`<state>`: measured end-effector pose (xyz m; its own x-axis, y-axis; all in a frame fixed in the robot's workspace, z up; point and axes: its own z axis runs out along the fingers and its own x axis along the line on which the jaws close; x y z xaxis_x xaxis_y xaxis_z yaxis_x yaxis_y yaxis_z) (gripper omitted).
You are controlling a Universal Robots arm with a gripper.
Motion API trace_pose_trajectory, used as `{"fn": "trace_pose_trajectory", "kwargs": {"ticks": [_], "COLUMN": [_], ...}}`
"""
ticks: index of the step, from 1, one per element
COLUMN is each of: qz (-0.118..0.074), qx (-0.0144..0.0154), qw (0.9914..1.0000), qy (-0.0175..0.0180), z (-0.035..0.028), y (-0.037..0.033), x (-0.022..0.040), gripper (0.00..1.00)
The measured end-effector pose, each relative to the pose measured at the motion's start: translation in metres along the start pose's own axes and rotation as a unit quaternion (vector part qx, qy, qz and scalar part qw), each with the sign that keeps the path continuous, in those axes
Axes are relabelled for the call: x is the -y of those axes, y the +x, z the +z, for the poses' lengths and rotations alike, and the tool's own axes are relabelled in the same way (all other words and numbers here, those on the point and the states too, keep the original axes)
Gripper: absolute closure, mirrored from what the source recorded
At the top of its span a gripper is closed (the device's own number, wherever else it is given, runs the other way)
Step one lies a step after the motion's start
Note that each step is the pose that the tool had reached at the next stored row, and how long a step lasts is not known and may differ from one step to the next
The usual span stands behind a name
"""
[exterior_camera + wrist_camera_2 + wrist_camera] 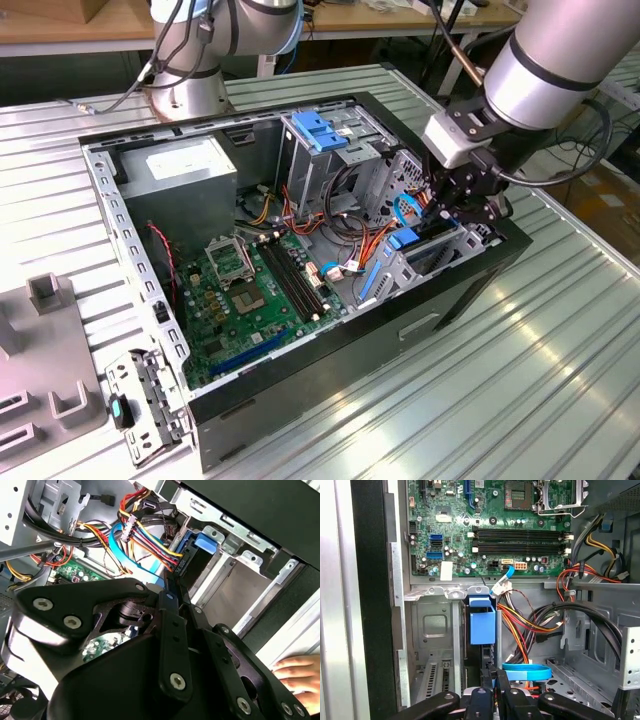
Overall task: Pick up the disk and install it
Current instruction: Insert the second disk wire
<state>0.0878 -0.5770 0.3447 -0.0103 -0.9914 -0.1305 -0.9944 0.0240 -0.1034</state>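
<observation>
1. Computer case (300,375): lies open on its side on the ribbed table (520,380), motherboard (245,295) exposed.
2. Drive bay (425,258): at the case's front corner, on the exterior view's right, directly beneath the gripper (470,205).
3. Disk (482,622): stands on edge in the bay slot, blue rail uppermost, long axis running down into the bay.
4. Gripper: fingers (487,680) drawn narrow on the disk's thin edge.

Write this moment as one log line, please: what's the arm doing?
gripper: shut on the disk | the disk: edge-on, in drive bay | place: computer case, exterior view's right
</observation>
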Motion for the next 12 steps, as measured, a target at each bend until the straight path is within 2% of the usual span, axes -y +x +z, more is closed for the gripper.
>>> {"fn": "trace_pose_trajectory", "kwargs": {"ticks": [9, 10, 12], "qz": [0.000, 0.000, 0.000], "qx": [0.0002, 0.0000, 0.0000], "qw": [1.00000, 1.00000, 1.00000], "qy": [0.0000, 0.0000, 0.0001], "z": [0.0010, -0.0005, -0.0045], "y": [0.0007, 0.0005, -0.0001], "x": [-0.0001, 0.0000, 0.0005], "gripper": [0.84, 0.76, 0.76]}}
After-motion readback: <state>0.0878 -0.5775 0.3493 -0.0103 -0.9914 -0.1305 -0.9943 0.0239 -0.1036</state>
